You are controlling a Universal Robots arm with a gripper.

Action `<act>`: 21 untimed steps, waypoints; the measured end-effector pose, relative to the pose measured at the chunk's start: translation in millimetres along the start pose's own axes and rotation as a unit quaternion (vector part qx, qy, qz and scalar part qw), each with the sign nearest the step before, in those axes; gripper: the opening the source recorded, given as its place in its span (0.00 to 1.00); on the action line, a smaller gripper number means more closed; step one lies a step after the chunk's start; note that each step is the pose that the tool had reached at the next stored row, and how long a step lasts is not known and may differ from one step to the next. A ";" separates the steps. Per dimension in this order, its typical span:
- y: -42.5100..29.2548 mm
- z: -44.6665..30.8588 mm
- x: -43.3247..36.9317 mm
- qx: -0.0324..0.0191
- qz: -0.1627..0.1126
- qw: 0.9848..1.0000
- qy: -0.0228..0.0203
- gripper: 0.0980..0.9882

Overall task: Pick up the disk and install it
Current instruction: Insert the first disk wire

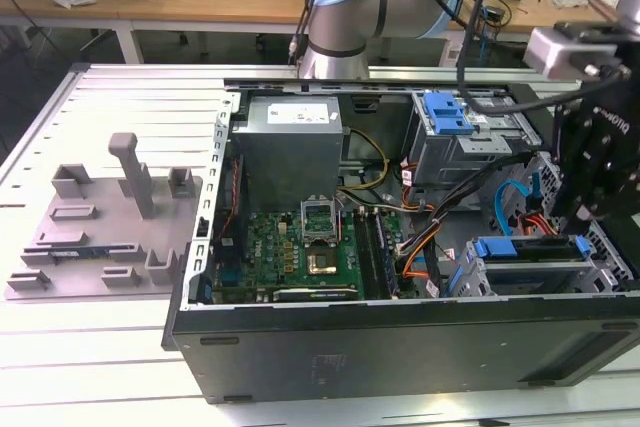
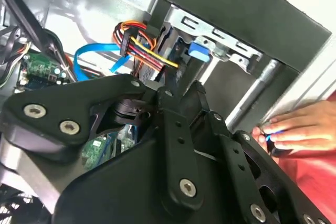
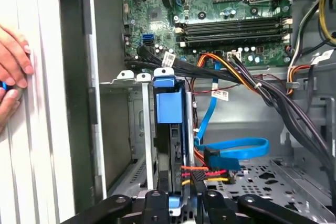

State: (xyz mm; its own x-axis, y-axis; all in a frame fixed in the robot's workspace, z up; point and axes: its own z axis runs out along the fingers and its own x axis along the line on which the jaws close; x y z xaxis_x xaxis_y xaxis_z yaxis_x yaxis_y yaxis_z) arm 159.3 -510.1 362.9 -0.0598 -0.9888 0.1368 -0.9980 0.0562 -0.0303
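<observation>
One flat silver disk in its blue plastic carrier frame (image 3: 169, 145) stands edge-on in the grey metal drive cage (image 3: 137, 129). My black gripper (image 3: 176, 203) is part open at its near edge; I'd press straight, clear of the blue cable (image 3: 236, 148).

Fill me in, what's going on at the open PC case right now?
The arm's gripper is down inside the open computer case, at the drive cage on the exterior view's right. In the first wrist view, the disk with its blue carrier stands on edge in that cage, with the fingers either side of its near end. A person's hand rests just outside the case wall.
</observation>
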 end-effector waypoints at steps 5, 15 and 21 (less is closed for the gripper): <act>-0.9 -30.6 3.3 0.000 0.000 1.000 0.000 0.07; -0.9 -31.7 3.2 0.000 0.000 1.000 0.002 0.01; -0.9 -31.8 3.2 0.000 0.000 1.000 0.003 0.01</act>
State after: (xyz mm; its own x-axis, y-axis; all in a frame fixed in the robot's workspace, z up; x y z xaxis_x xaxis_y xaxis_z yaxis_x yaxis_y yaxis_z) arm 159.3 -508.9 394.9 -0.0598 -0.9879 0.1433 -0.9980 0.0559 -0.0307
